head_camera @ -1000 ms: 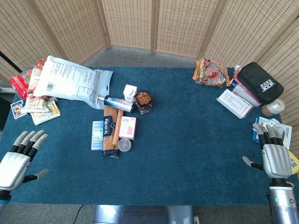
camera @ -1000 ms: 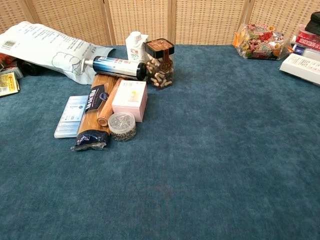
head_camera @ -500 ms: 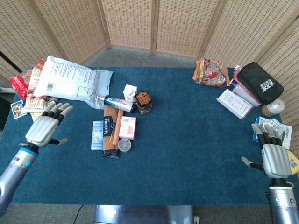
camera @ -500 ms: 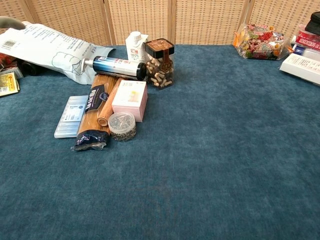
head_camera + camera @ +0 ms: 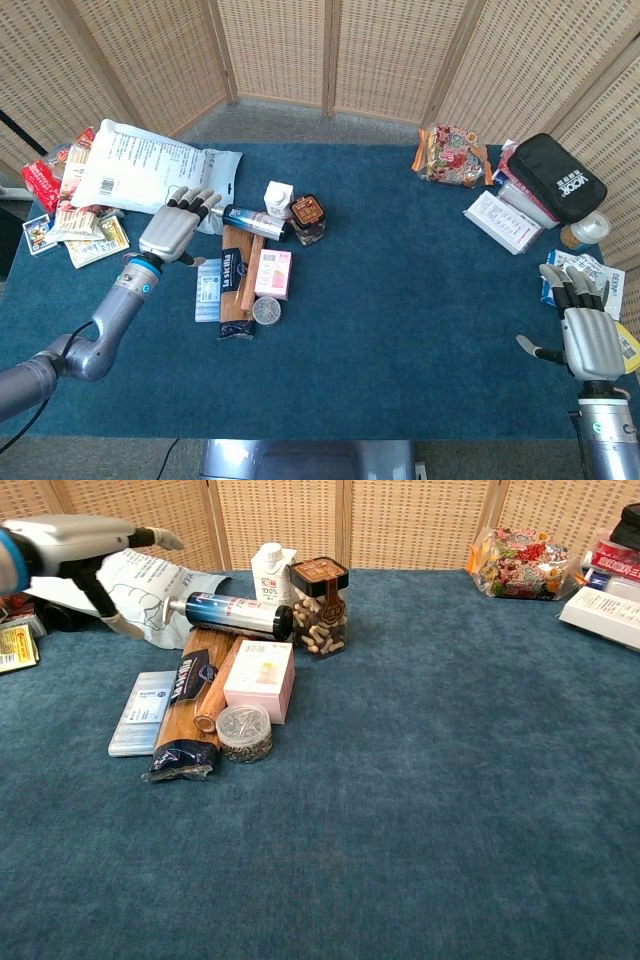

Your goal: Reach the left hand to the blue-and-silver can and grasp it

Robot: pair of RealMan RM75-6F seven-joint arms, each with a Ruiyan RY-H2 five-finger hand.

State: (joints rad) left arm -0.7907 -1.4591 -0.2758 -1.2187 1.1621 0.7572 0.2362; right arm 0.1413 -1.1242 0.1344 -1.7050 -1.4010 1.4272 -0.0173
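So the blue-and-silver can point(image 5: 252, 220) is lying on its side at the far end of a little clutter pile, squeezed between the white plastic bag point(image 5: 150, 175) on its left and the jar of nuts point(image 5: 309, 220) on its right, with a small white carton point(image 5: 279, 196) just behind it. The near side is hemmed in too: the pasta packet point(image 5: 235, 280) butts right up to it, which is probably why the approach comes from the left and above rather than from the front.

The left hand point(image 5: 176, 229) hovers just left of the can's silver end, fingers spread and stretched toward it, holding nothing. In the chest view it point(image 5: 80, 540) looks raised above the table, not touching the can point(image 5: 232, 614). I'd say it needs to drop and slide right before closing.

The right hand point(image 5: 588, 340) sits empty at the near right edge, fingers apart.
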